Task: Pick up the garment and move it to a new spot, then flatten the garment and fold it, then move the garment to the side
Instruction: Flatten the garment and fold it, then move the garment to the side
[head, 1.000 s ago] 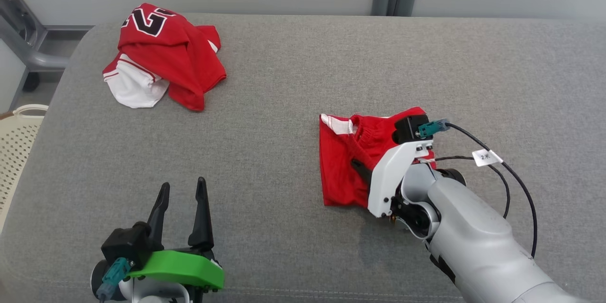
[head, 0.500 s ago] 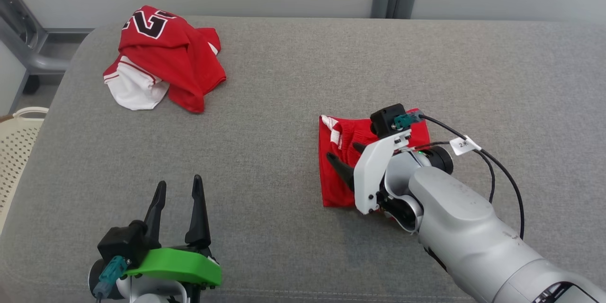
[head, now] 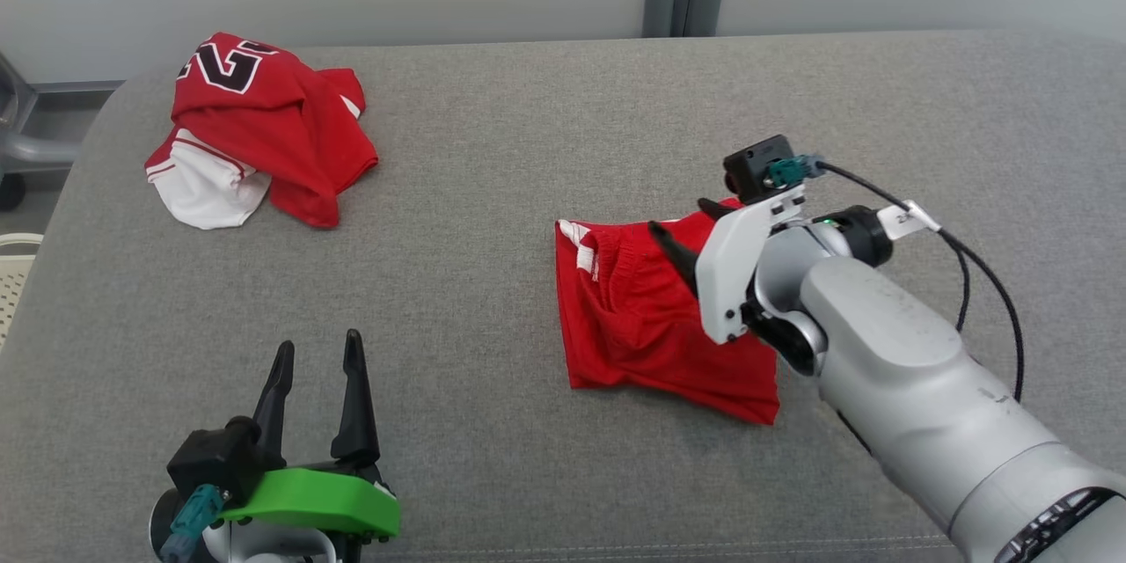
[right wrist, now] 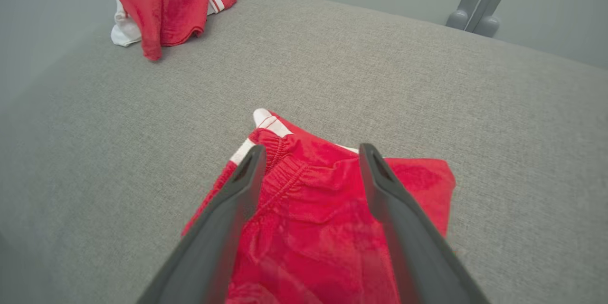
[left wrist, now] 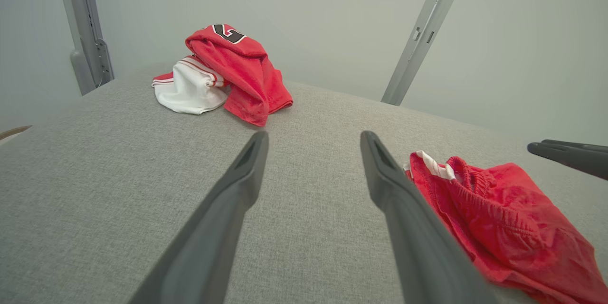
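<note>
The shorts lie folded into a rough square, right of centre on the grey cushion and well apart from the jersey heap at its far left corner. They look folded but not yet moved aside. The right tool hangs just above their waistband end, jaws spread wide, gripping nothing. The left tool hovers near the front edge, equally wide and empty.

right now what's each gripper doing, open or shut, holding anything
Left gripper: open, holding nothing.
Right gripper: open, over the folded red fabric shorts, gripping nothing.
</note>
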{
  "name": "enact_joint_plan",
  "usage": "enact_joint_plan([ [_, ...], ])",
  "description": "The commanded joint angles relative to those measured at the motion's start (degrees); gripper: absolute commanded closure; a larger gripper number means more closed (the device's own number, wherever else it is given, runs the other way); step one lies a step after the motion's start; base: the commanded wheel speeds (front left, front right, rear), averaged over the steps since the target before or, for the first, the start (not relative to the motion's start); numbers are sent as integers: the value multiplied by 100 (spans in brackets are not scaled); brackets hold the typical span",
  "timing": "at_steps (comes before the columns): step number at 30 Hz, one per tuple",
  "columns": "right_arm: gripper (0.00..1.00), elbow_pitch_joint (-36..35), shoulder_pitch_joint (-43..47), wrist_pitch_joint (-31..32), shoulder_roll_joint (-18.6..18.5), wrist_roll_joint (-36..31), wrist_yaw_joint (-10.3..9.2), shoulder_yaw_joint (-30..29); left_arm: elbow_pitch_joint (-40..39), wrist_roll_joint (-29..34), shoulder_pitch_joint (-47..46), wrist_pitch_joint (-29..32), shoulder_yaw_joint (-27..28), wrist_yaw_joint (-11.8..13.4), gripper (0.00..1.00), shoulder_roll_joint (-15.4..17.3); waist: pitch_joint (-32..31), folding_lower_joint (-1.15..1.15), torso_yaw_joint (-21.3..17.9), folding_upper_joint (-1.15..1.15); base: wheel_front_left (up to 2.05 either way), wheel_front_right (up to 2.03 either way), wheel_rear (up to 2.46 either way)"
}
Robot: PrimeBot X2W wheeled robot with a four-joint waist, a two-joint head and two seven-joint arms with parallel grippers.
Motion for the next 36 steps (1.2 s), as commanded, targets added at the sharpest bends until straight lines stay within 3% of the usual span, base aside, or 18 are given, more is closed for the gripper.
enact_joint_plan([
  [1,0,23,-56,52,-170,-51,0,-139,-57,44,71,-16,23,21,0,75,22,0,-41,0,0,0,0],
  [8,0,93,158,437,-729,57,0,-632,-145,73,-3,11,-19,37,0,123,167,0,-20,0,0,0,0],
  [13,0,10,423,750,-913,361,0,-894,-156,68,-56,30,-51,46,0,138,257,0,61,0,0,0,0],
  [19,0,-136,755,1047,-968,685,0,-1064,-142,58,-89,47,-85,54,0,147,339,0,169,0,0,0,0],
  [30,0,105,866,1401,-726,1168,0,-1291,-118,92,-168,72,-160,52,0,186,433,0,408,0,0,0,0],
  [31,7,146,840,1368,-722,1145,0,-1286,-121,96,-170,73,-174,53,0,187,439,0,430,0,0,0,0],
  [32,44,188,810,1317,-723,1108,0,-1279,-125,97,-170,69,-181,54,0,190,442,0,445,0,0,0,0],
  [34,72,249,761,1187,-745,1037,0,-1262,-133,99,-171,73,-199,58,0,198,443,0,472,0,0,0,0],
  [35,94,281,743,1125,-757,1009,0,-1249,-136,98,-169,73,-205,58,0,202,441,0,479,0,0,0,0],
  [36,100,317,714,1062,-771,982,0,-1241,-139,97,-166,73,-206,61,0,209,437,0,481,0,0,0,0],
])
